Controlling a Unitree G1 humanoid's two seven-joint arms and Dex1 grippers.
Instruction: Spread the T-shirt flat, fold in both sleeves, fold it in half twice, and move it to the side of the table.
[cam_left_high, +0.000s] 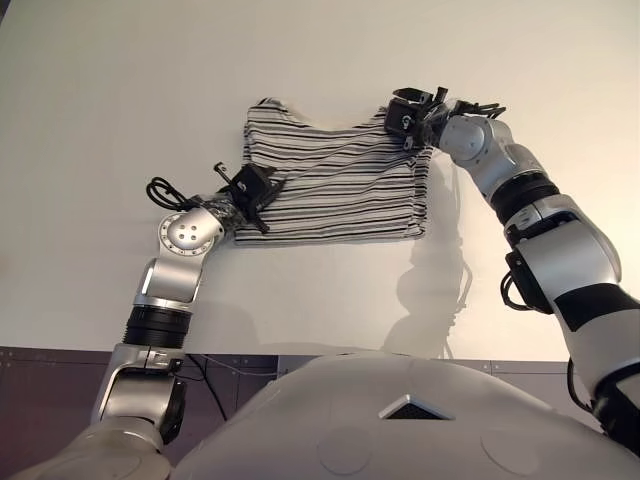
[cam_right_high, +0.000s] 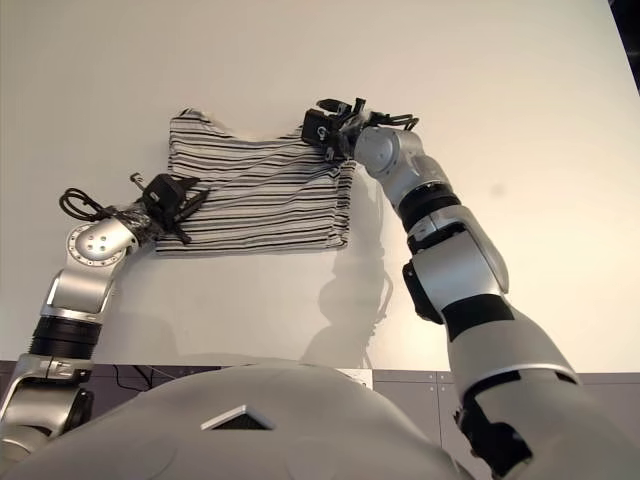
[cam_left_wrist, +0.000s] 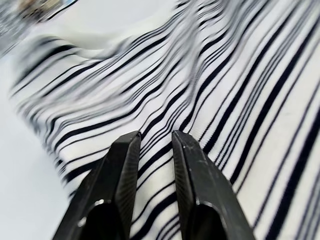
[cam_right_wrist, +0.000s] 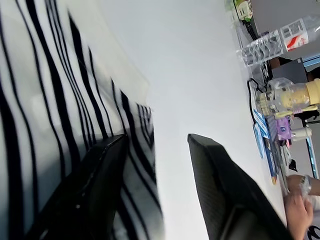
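Left pincer (cam_left_wrist: 156, 135) is nipped narrow over the left part of the striped T-shirt (cam_left_high: 340, 180), which lies mid table (cam_left_high: 150, 80). Right pincer (cam_right_wrist: 156, 137) sits part open astride the far-right edge. I'd clamp that first, then lift both sides evenly.

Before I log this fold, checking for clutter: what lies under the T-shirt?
The T-shirt lies on the white table, which shows all around it. Whatever the cloth covers cannot be seen.
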